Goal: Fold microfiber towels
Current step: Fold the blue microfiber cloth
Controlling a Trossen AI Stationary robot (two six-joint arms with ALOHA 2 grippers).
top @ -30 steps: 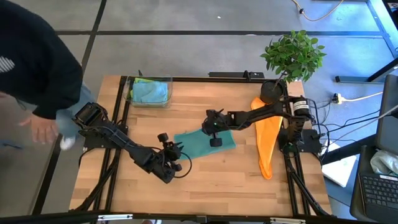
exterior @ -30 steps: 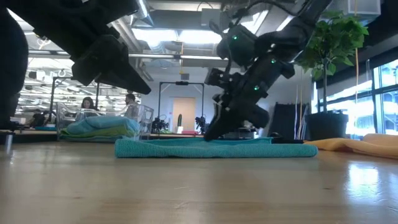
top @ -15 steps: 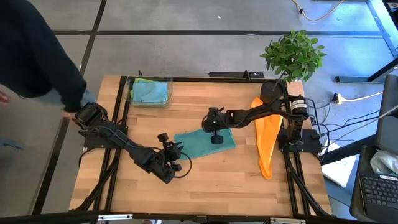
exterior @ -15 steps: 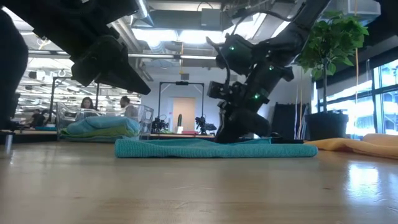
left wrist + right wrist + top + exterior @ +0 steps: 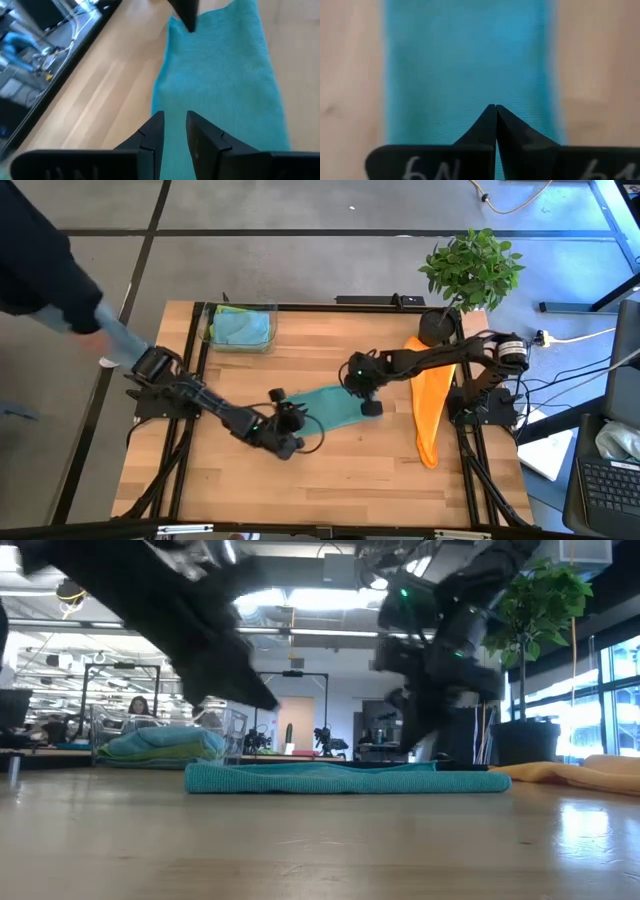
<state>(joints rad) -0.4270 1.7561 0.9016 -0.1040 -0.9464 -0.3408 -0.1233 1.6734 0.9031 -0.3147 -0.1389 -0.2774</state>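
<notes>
**Two arms working a teal towel mid-fold**

A teal towel (image 5: 328, 409) is lying flat as a narrow band in the middle of the desk (image 5: 350, 475), with both arms closing in on it. The right hand (image 5: 368, 385) is hovering at the end of the teal towel nearer the potted plant (image 5: 472, 268), its fingers pressed fully together on nothing, as its wrist view shows. The left hand (image 5: 287, 423) is reaching in at the opposite end, fingers (image 5: 152, 136) narrowly parted just over the cloth's edge; whether they are pinching any fabric is hard to tell from here.

An orange towel (image 5: 430, 402) is draped along the desk edge below the potted plant, waiting its turn. Folded towels, a light blue one on top (image 5: 240, 326), are sitting in a clear bin (image 5: 207, 330) across the desk from the plant. A person's sleeve (image 5: 45, 270) is showing beyond the bin.

To fold cleanly, each hand should probably be taking a corner at the same end, lifting low and together, and laying the edge squarely over so the limp cloth is not bunching.
</notes>
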